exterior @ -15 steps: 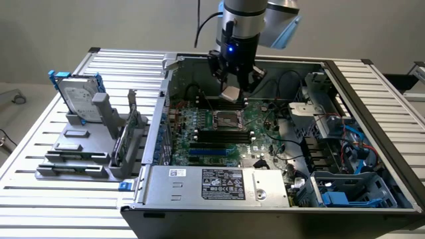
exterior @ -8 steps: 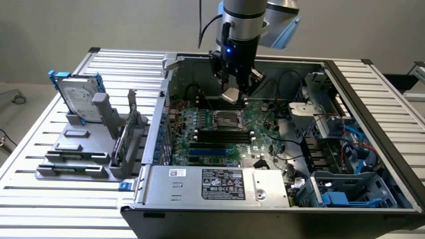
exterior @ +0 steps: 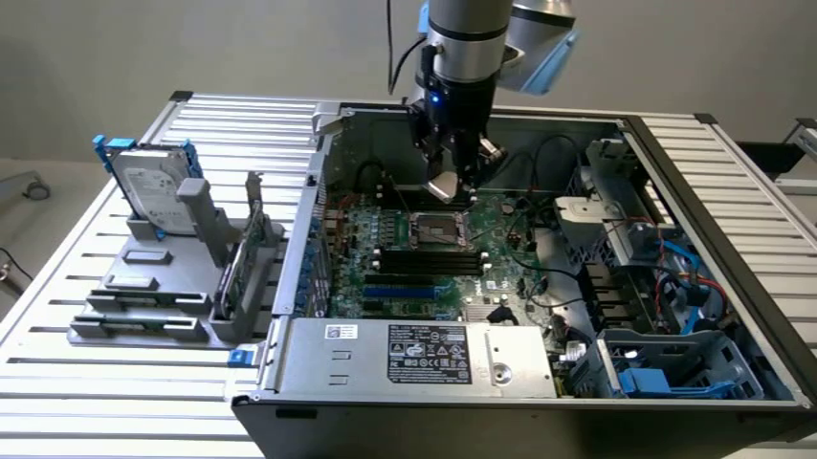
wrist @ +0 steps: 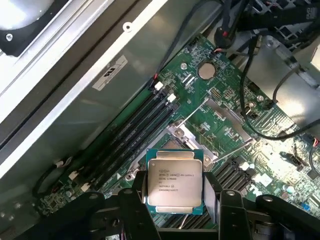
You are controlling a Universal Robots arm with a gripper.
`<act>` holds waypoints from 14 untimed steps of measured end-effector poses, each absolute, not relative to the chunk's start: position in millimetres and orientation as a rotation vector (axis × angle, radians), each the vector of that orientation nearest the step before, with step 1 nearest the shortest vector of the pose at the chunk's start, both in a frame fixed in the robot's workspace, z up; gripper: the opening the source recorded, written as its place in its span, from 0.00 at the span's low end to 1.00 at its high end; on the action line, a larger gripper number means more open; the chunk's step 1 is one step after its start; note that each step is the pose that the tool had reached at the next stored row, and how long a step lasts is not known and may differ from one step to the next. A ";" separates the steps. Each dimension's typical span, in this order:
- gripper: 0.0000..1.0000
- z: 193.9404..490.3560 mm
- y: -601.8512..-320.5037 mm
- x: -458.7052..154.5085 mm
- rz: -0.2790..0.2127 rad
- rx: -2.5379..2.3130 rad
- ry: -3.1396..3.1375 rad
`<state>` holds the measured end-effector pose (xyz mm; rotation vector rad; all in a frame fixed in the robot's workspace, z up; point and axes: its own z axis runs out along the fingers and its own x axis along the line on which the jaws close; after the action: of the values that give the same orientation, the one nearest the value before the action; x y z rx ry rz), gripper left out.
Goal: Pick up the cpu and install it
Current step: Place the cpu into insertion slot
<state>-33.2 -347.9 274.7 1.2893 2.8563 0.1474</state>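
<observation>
The fingers [wrist: 134, 197] are gripping the cpu [wrist: 175, 181] by two opposite edges, holding it just above the socket [exterior: 435, 229] inside the open computer case [exterior: 664, 143], its printed metal top facing the wrist.

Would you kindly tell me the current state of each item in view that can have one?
small flat silver-grey square cpu: held above the green motherboard, not seated.
end effector: shut on the cpu.
dark metal-framed motherboard socket: frame open.
black computer case: open on top.
silver rectangular hard drive: upright in grey rack, outside the case.
</observation>
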 end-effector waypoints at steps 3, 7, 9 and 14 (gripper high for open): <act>0.55 273.0 -347.9 -33.3 0.147 1.360 2.821; 0.55 270.7 -347.9 -33.2 0.146 1.456 2.770; 0.55 269.5 -347.9 -33.2 0.145 1.501 2.744; 0.55 266.7 -347.9 -33.3 0.144 1.613 2.676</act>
<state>-33.3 -347.9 266.7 1.6133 2.6759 0.1438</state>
